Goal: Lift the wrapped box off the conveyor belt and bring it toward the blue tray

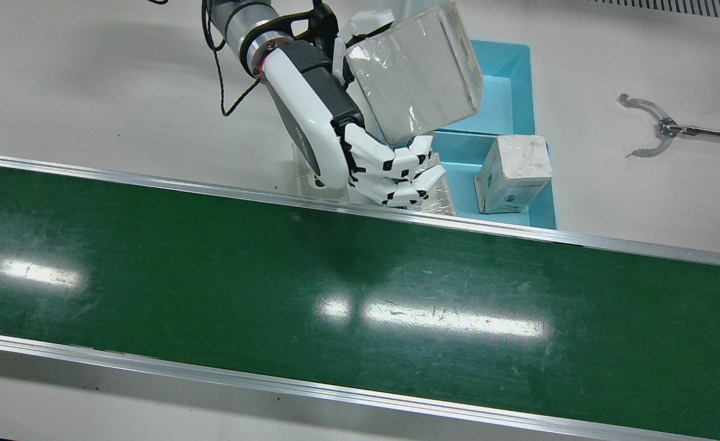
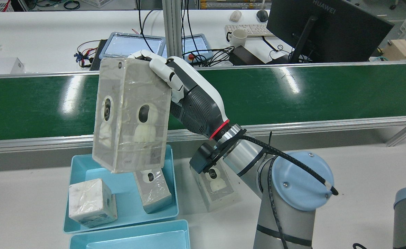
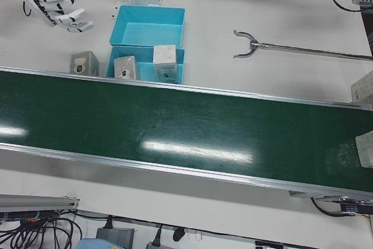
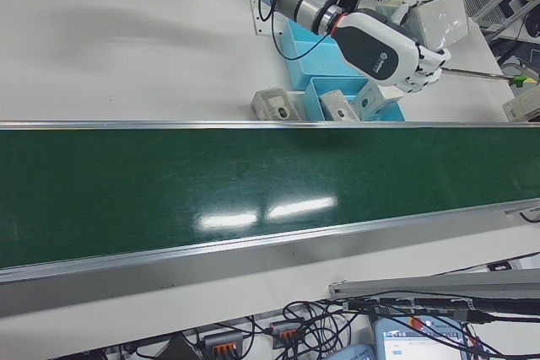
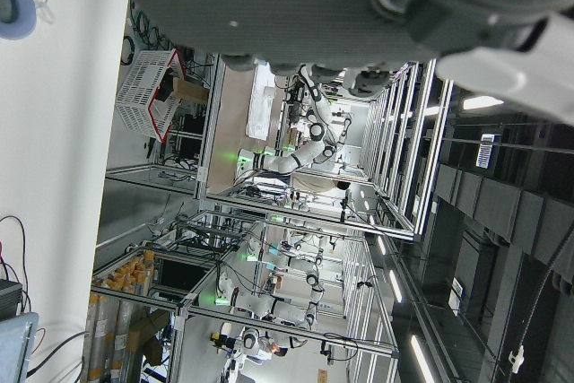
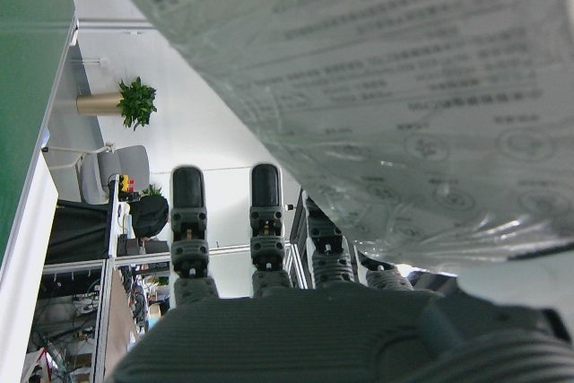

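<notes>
The right robot hand [image 2: 185, 93] grips the film-wrapped white rectangular box [image 2: 131, 114], held tilted in the air above the light-blue plastic tray [image 2: 173, 193], clear of the green conveyor belt [image 2: 313, 93]; two smaller wrapped boxes [image 2: 91, 203] stand inside that tray; the left robot hand is empty, but whether it is open or closed cannot be told.

1. The wrapped box [image 2: 130, 114] is a tall grey-white carton under crinkled clear film, with a camera pictured on its faces. It hangs in the air, tilted, above the tray's near edge.
2. The blue tray [image 2: 85, 166] lies on the table beside the conveyor belt [image 2: 310, 93], holding two smaller wrapped boxes.
</notes>
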`<move>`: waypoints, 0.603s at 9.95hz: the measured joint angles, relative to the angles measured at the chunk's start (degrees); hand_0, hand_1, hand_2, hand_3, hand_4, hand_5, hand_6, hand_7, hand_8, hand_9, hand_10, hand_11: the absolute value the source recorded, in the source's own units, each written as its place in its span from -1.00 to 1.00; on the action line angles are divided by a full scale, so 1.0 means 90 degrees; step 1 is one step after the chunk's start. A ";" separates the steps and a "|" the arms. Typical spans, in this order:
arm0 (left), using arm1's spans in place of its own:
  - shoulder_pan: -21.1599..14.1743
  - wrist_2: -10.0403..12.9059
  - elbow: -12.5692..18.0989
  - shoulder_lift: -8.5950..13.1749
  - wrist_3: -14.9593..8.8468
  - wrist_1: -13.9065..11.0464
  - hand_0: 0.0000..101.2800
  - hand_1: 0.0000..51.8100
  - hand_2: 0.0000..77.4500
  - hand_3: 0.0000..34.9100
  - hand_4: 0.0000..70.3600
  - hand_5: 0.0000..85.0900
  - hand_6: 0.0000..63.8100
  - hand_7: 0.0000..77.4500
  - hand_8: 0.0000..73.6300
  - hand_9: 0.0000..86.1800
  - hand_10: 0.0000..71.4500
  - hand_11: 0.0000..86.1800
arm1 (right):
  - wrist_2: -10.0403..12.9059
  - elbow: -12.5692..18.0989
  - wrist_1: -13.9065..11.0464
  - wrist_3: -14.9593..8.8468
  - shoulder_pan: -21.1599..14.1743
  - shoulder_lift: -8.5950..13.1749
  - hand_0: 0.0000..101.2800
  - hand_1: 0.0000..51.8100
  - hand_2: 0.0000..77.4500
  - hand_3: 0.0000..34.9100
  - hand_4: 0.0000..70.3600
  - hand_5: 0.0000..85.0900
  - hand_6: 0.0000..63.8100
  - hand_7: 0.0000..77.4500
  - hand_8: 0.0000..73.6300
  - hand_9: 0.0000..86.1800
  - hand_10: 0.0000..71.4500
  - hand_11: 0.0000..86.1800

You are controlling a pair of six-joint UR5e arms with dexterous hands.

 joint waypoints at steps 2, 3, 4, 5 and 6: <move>0.0000 0.0000 0.0000 0.0000 0.0000 0.0000 -1.00 -1.00 -0.99 -1.00 -1.00 -0.99 -1.00 -0.99 -0.99 -1.00 -0.98 -1.00 | 0.0056 0.0612 -0.0032 -0.0500 -0.0652 -0.0224 -0.15 -0.98 -0.14 0.22 -0.60 0.35 -0.04 0.51 -0.50 -0.25 -0.45 -0.33; 0.0000 0.0000 0.0000 0.0000 0.0000 0.0000 -1.00 -1.00 -0.99 -1.00 -1.00 -0.99 -0.98 -0.99 -0.99 -1.00 -1.00 -1.00 | 0.0043 0.0810 -0.0046 -0.0699 -0.0933 -0.0377 -0.15 -0.98 -0.14 0.22 -0.60 0.35 -0.18 0.58 -0.69 -0.42 -0.59 -0.44; 0.0000 0.0000 0.0000 0.0000 0.0000 0.0000 -1.00 -1.00 -0.99 -1.00 -1.00 -0.99 -1.00 -0.99 -1.00 -1.00 -0.98 -1.00 | 0.0020 0.0932 -0.0055 -0.0840 -0.1156 -0.0513 -0.20 -0.96 -0.14 0.23 -0.60 0.35 -0.30 0.54 -0.78 -0.60 -0.65 -0.61; 0.0000 0.0000 0.0000 0.0000 0.0000 0.0000 -1.00 -1.00 -0.99 -1.00 -0.98 -0.99 -1.00 -0.99 -0.99 -1.00 -1.00 -1.00 | 0.0003 0.0998 -0.0059 -0.0924 -0.1310 -0.0611 -0.20 -0.96 -0.14 0.23 -0.60 0.35 -0.30 0.54 -0.78 -0.60 -0.65 -0.61; 0.0000 0.0000 0.0000 0.0000 0.0000 0.0000 -1.00 -1.00 -0.99 -1.00 -0.98 -0.99 -1.00 -0.99 -0.99 -1.00 -1.00 -1.00 | -0.0005 0.1032 -0.0062 -0.0966 -0.1430 -0.0665 -0.14 -0.90 -0.25 0.63 -0.60 0.35 -0.71 -0.17 -0.99 -0.90 -0.82 -0.75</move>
